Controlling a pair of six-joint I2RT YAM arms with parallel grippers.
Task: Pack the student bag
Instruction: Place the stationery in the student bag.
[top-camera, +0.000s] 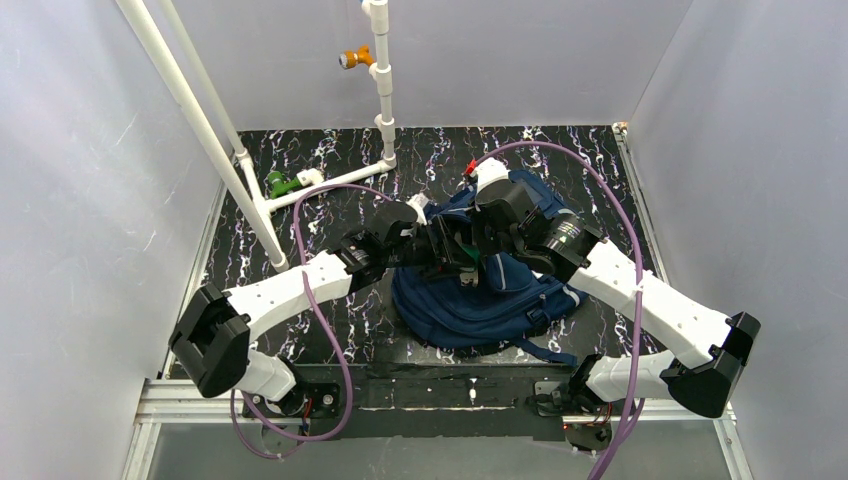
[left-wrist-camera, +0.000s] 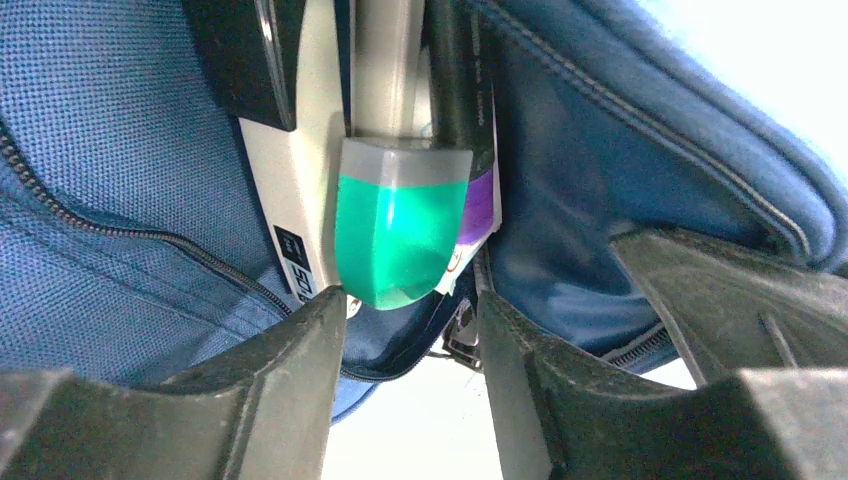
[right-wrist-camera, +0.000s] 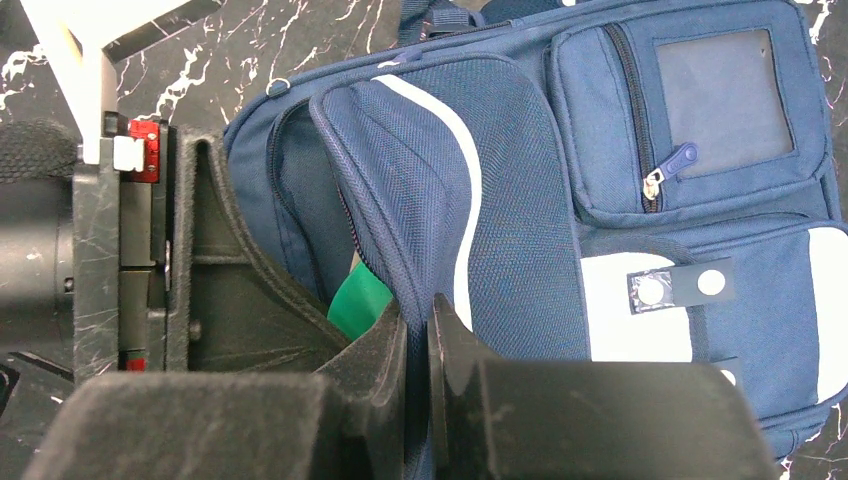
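Note:
The student bag (top-camera: 480, 310), navy blue with a white patch (right-wrist-camera: 625, 320), lies in the middle of the black marbled table. My right gripper (right-wrist-camera: 420, 330) is shut on the fabric edge of the bag's main opening (right-wrist-camera: 400, 200) and holds it up. My left gripper (left-wrist-camera: 405, 310) reaches into that opening, its jaws apart with nothing between them. Just past its fingertips stands a green translucent item with a grey band (left-wrist-camera: 398, 235), lodged in the bag between a white and black box (left-wrist-camera: 285, 215) and a purple and white item (left-wrist-camera: 478, 200). A green sliver (right-wrist-camera: 358, 298) shows inside the opening.
A white pipe frame (top-camera: 382, 100) with an orange fitting (top-camera: 352, 58) and a green fitting (top-camera: 280, 185) stands at the back left. Purple cables (top-camera: 320, 310) loop over both arms. Grey walls enclose the table on three sides.

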